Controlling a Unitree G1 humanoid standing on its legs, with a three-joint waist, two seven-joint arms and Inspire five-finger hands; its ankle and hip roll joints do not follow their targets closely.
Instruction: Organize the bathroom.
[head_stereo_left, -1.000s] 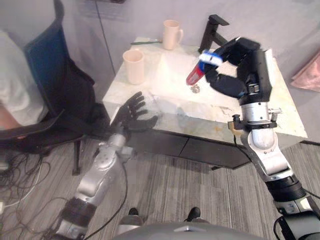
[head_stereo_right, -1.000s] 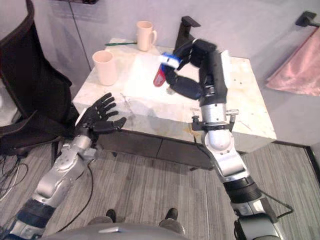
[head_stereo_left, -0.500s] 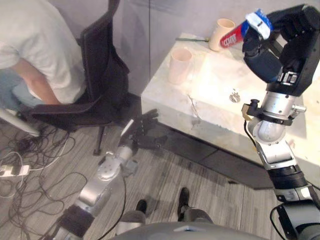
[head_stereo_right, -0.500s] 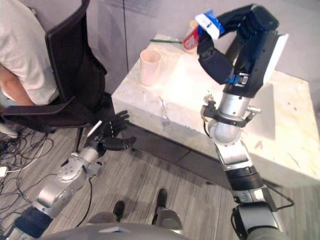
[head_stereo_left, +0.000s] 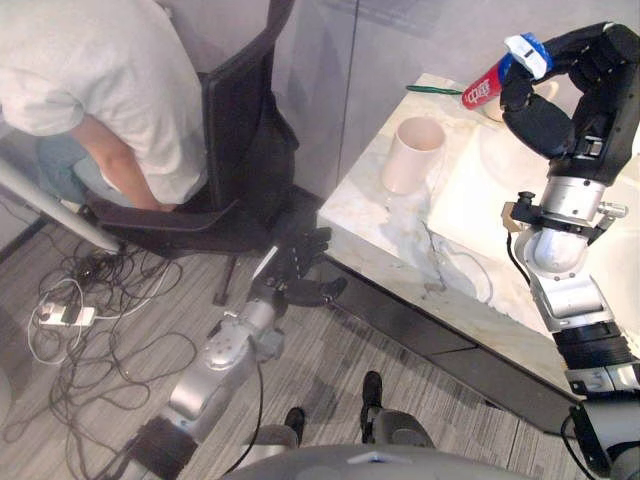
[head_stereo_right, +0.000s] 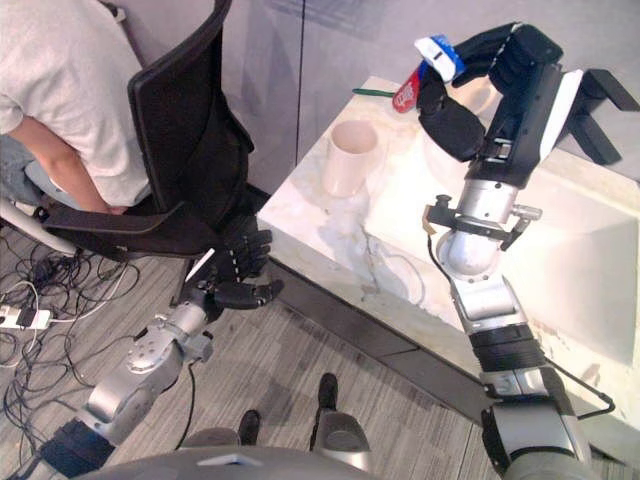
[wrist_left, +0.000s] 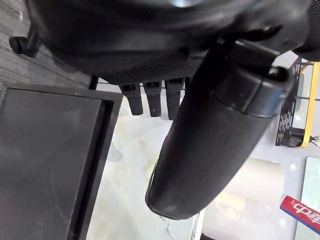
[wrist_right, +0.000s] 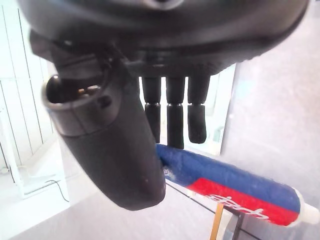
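Note:
My right hand (head_stereo_left: 565, 80) is raised over the back of the marble counter (head_stereo_left: 395, 225), shut on a red, white and blue toothpaste tube (head_stereo_left: 484, 89). In the right wrist view the fingers (wrist_right: 175, 112) and thumb pinch the tube's (wrist_right: 235, 192) blue end, and its cap end sticks out free. A pale pink cup (head_stereo_left: 412, 155) stands near the counter's left corner. A green toothbrush (head_stereo_left: 433, 90) lies behind it. My left hand (head_stereo_left: 298, 278) hangs open below the counter edge, beside the dark cabinet front (wrist_left: 45, 160).
A person (head_stereo_left: 90, 90) sits on a black office chair (head_stereo_left: 245, 130) close to the counter's left side. Cables and a power strip (head_stereo_left: 62, 315) lie on the floor there. The sink basin (head_stereo_right: 560, 235) and a black faucet (head_stereo_right: 600, 105) are to the right.
The camera has swung left. My right hand has lifted the tube from over the sink drain toward the counter's back, near the toothbrush. The left hand stays low and open.

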